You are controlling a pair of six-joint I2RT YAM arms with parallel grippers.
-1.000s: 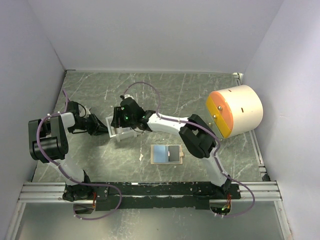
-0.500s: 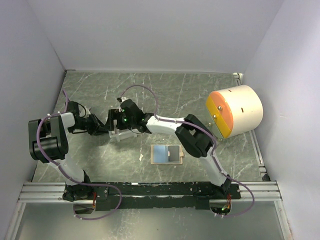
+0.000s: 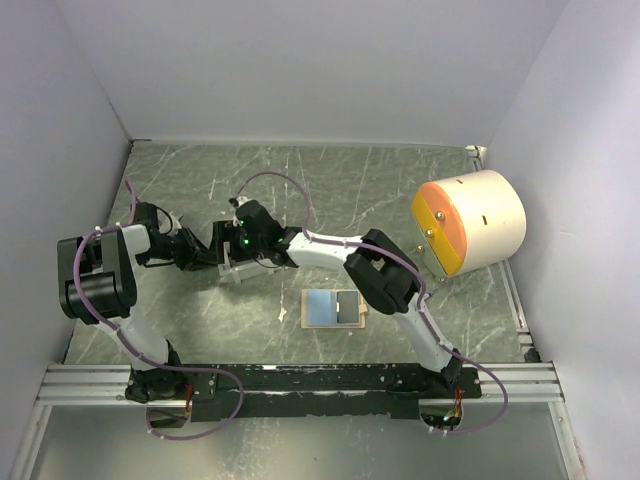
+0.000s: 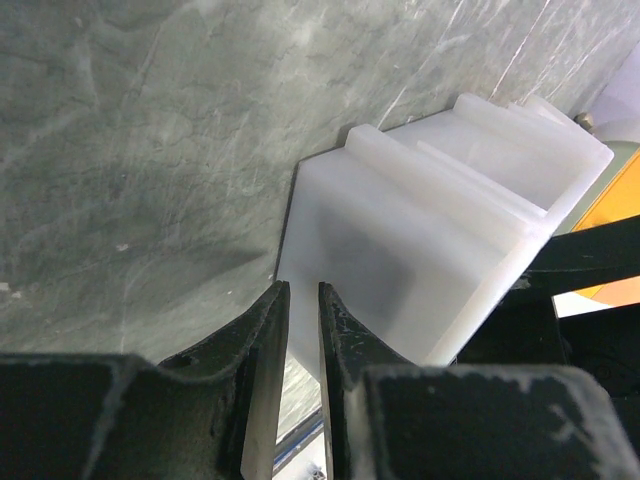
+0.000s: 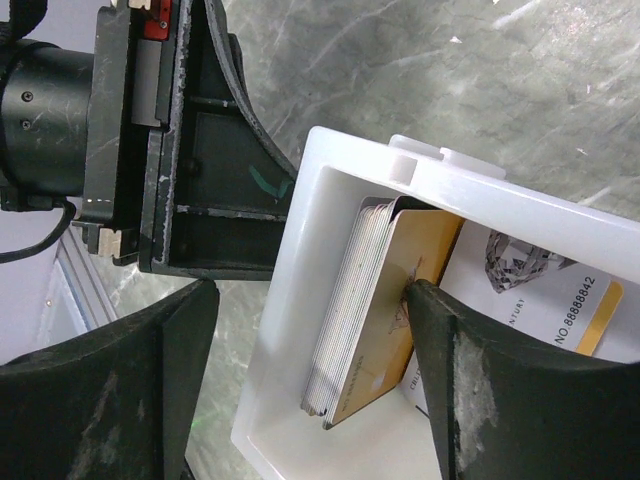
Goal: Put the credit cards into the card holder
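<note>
At the far left, the left hand (image 4: 300, 305) is pinching one wall of the white tray (image 4: 420, 230), its fingers nearly together with only that thin wall between them, which looks like steadying. Just right of it, the right hand (image 5: 310, 290) is reaching down over the same tray with its fingers standing wide apart and holding nothing: one finger is hanging outside the tray wall while the other is pressing against the gold face at the front of the stack. The credit cards (image 5: 365, 310) are sitting on edge in the tray as a thick pack, and one more, a white and yellow card (image 5: 540, 285), is lying flat beside them. Further right and nearer, well apart from the tray, a flat tan-edged thing is lying, showing a pale blue and a grey panel; whether those are cards, I cannot tell. I am judging the job to be at a late stage, with the pack already in the white card holder. The desk (image 3: 400, 180) is showing a grey-green marbled top, a large cream drum (image 3: 480, 215) with an orange and yellow face is resting at its right, and plain pale walls (image 3: 300, 60) are enclosing three sides.
</note>
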